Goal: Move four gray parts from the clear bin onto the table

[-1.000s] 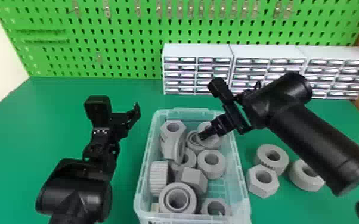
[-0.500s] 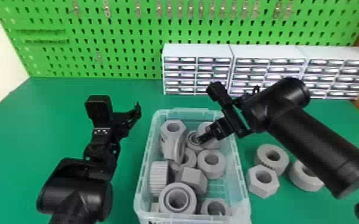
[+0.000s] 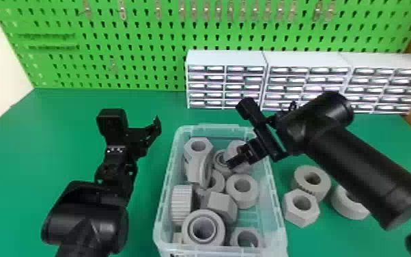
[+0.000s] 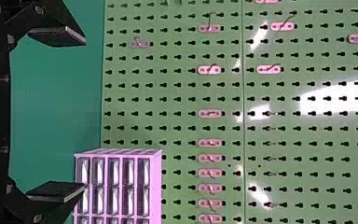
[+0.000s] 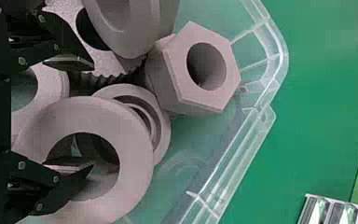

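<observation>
Clearly, the right claw (image 3: 237, 160) gapes wide at a gray ring (image 5: 135, 154) inside the bin (image 3: 168, 177).

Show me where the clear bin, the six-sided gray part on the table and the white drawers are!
Clear bin (image 3: 169, 177): head view, left rim.
Six-sided gray part (image 3: 299, 213): head view, just below its hole.
White drawers (image 3: 227, 57): head view, top of the leftmost cabinet.

A green pegboard (image 3: 140, 61) stands behind white drawer cabinets (image 3: 227, 58).

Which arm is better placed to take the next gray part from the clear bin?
Right, probably: the right gripper is open over gray parts in the bin; the left gripper hangs outside it.
</observation>
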